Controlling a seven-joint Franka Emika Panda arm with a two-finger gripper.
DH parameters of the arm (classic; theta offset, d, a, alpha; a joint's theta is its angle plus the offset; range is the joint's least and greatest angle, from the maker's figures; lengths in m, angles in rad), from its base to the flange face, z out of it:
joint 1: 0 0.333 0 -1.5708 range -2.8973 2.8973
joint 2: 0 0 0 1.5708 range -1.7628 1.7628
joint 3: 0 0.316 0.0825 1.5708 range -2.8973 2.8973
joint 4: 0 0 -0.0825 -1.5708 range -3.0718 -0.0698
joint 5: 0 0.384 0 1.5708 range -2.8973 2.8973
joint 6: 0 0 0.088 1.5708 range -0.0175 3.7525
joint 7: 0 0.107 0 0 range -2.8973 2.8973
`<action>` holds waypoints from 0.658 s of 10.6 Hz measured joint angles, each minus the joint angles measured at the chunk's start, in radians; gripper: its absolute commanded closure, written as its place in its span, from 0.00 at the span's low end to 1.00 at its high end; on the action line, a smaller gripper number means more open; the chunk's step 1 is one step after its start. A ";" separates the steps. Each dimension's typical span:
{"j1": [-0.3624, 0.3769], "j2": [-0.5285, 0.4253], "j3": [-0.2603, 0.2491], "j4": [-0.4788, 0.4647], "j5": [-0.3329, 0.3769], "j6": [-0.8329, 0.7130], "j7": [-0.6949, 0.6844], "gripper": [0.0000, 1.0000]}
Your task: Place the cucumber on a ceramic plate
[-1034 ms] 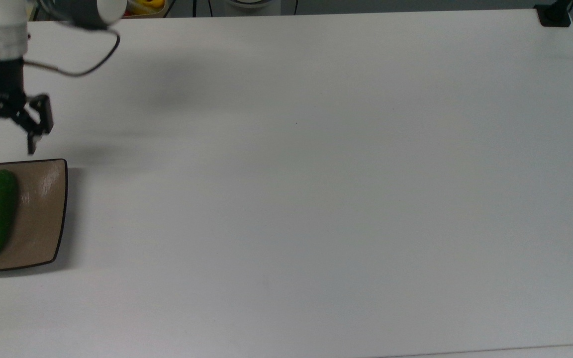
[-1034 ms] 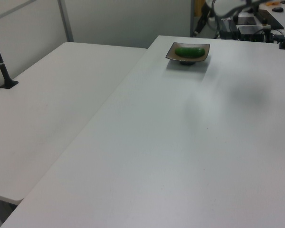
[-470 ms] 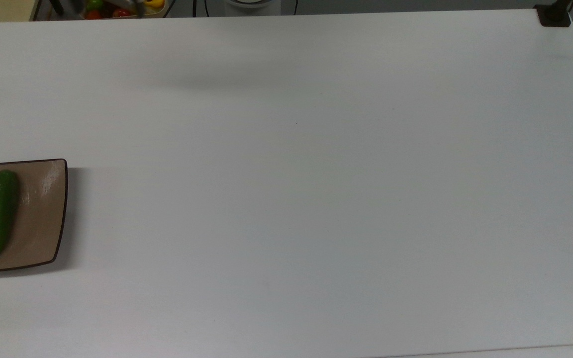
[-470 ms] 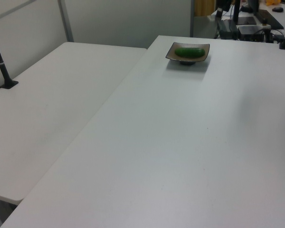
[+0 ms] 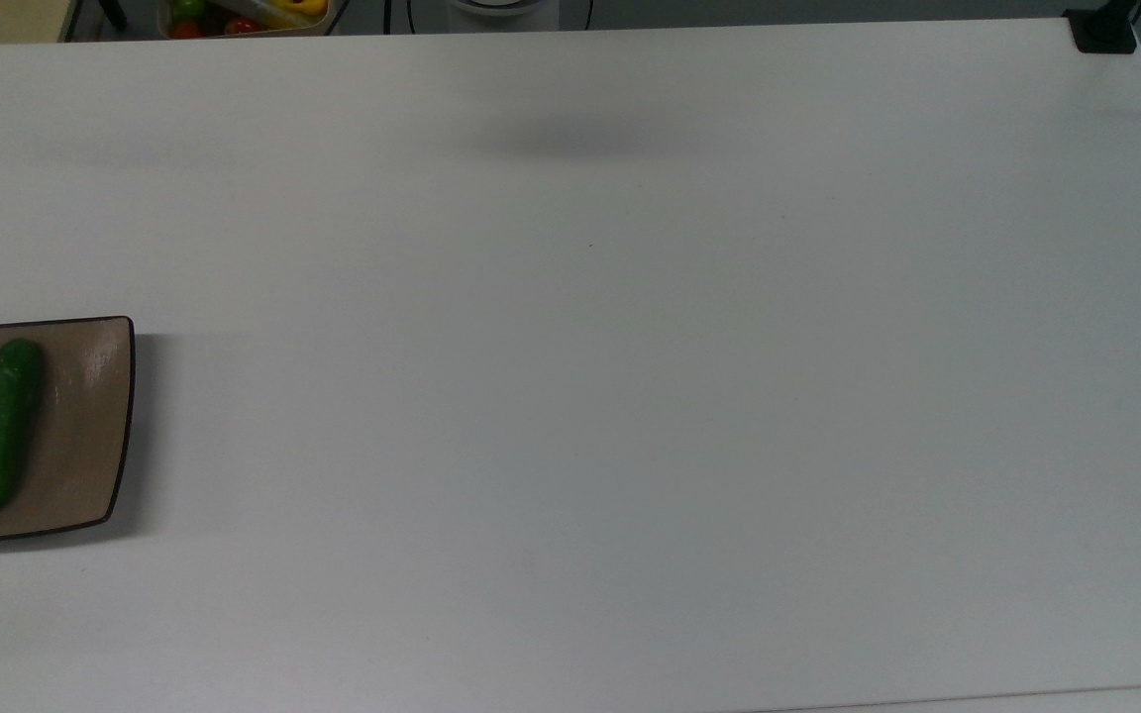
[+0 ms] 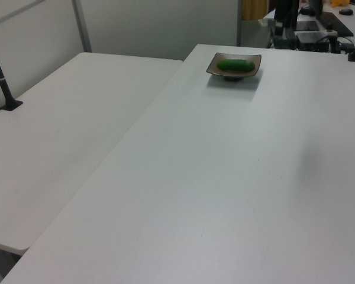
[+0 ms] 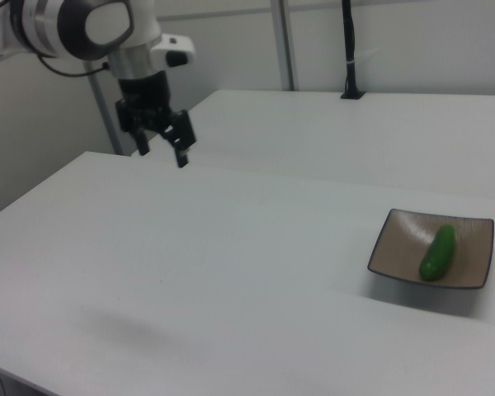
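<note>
The dark green cucumber (image 5: 1,426) lies lengthwise on the tan square ceramic plate (image 5: 85,441) at the top view's left edge. The left view has the cucumber (image 6: 235,64) on the plate (image 6: 254,60) at the table's far end. In the right view the cucumber (image 7: 438,252) rests on the plate (image 7: 396,247) at the right. My gripper (image 7: 161,148) hangs high over the table's far left side in the right view, well away from the plate. It is open, with nothing between its fingers.
A bin of coloured vegetables (image 5: 244,15) sits beyond the table's top edge in the top view. A black clamp (image 5: 1105,30) grips the top right corner. A second white table (image 6: 65,130) with a black post (image 6: 3,77) adjoins in the left view.
A second ago my gripper hung just above the plate in the top view; it has since risen and left that view. Its shadow slid right. The cucumber stays on the plate.
</note>
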 measured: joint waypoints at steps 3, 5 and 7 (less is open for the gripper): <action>0.009 0.013 0.084 -0.047 0.000 0.032 0.043 0.00; 0.006 0.028 0.089 -0.056 -0.001 0.098 0.040 0.00; -0.002 0.035 0.089 -0.056 -0.001 0.102 -0.004 0.00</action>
